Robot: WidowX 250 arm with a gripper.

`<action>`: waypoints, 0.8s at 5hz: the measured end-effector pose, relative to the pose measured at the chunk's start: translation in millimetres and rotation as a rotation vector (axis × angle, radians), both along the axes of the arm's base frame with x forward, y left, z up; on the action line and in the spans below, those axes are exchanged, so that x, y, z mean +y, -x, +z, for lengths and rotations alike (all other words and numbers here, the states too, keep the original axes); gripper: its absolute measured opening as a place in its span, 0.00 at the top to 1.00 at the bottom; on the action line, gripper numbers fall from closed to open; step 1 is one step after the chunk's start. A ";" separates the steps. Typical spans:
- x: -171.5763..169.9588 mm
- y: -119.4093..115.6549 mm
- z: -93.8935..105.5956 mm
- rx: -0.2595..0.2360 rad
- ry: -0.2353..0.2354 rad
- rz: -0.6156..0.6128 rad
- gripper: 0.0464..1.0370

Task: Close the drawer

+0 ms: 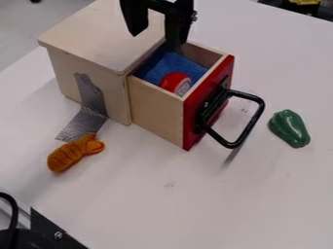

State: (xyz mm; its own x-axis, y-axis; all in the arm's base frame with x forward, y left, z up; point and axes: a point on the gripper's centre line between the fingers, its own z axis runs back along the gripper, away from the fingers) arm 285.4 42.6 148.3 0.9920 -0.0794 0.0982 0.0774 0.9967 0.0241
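One gripper (155, 42) is noted at the top of the view, hanging over the box (88, 36) and the rear of the drawer (155, 113). Its fingers stand apart with nothing held between them: released. Contact between the nearer fingertip and the drawer cannot be determined. The drawer, of pale wood, is found pulled out of the box, below the gripper and toward the right of the view. Its red front (190, 116) faces away from the box and bears a black handle (251, 124). Inside, nearly beneath the gripper, lie a blue cloth (155, 71) and a red roll (173, 81) with a pale patch. Grey tape (88, 92) runs from the box's side onto the white table (149, 194), below and left of the gripper. Further down that way lies an orange toy (68, 154); a green pepper (290, 129) lies well off to the gripper's lower right, beyond the handle.
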 end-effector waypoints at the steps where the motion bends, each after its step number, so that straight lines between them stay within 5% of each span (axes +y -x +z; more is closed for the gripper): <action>1: -0.7 1.9 -9.3 0.033 0.005 -0.002 0.04; 4: -142.1 -48.4 -49.1 0.103 -0.038 -0.244 0.04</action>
